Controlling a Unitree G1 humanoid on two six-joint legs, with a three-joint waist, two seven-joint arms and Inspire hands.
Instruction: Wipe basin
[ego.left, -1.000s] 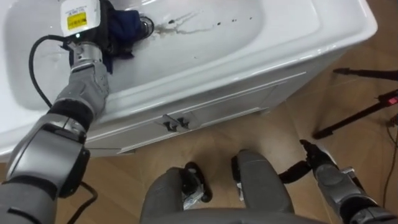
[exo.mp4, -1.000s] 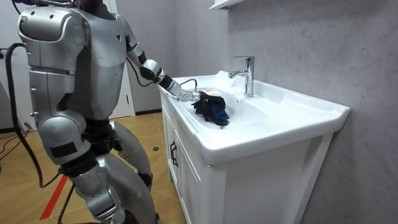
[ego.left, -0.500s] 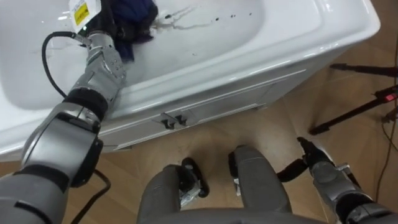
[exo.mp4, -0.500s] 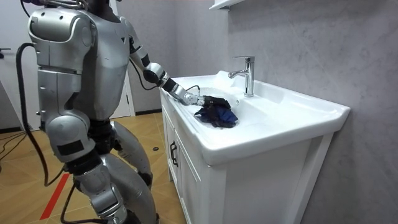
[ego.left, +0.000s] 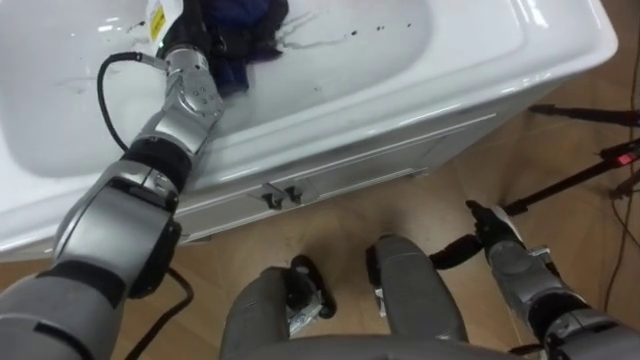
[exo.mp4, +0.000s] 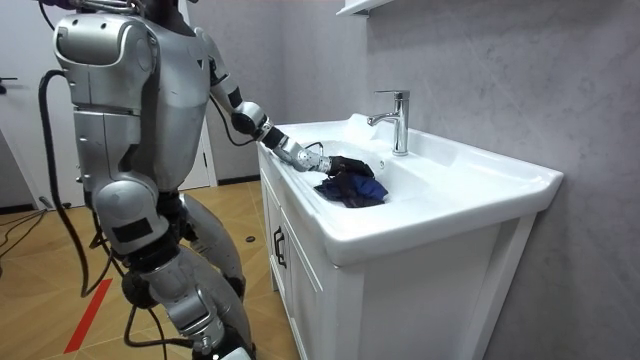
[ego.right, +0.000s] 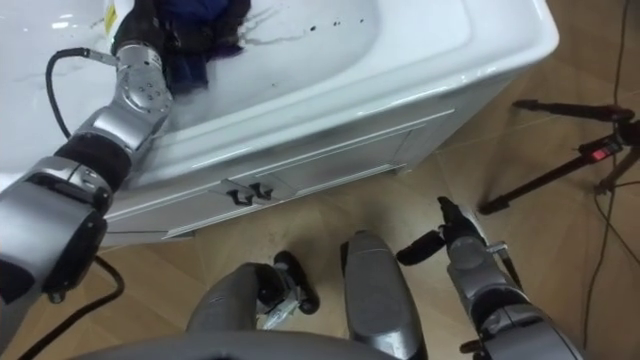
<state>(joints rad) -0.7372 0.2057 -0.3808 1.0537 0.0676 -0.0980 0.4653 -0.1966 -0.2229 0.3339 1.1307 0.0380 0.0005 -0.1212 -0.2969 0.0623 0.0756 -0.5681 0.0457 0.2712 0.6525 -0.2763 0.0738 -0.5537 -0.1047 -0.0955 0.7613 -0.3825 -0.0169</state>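
A white basin (ego.left: 420, 50) tops a white cabinet in front of me, with dark streaks and specks (ego.left: 335, 40) on its bottom. My left hand (ego.left: 192, 35) reaches into the basin and is shut on a dark blue cloth (ego.left: 248, 18), pressing it onto the basin floor beside the streaks. The room view shows the same left hand (exo.mp4: 338, 163) on the crumpled cloth (exo.mp4: 355, 187), just short of the chrome tap (exo.mp4: 397, 120). My right hand (ego.left: 490, 228) hangs low by my right thigh over the wooden floor, its fingers relaxed and empty.
The cabinet doors (ego.left: 340, 165) carry two small dark handles (ego.left: 280, 196) just ahead of my knees. Black tripod legs (ego.left: 575, 175) spread over the wooden floor at the right. I stand close against the cabinet front, a grey wall behind the basin.
My left hand has slid the cloth to the right across the basin floor, toward the streaks and the tap. The right hand has shifted slightly up by my thigh.
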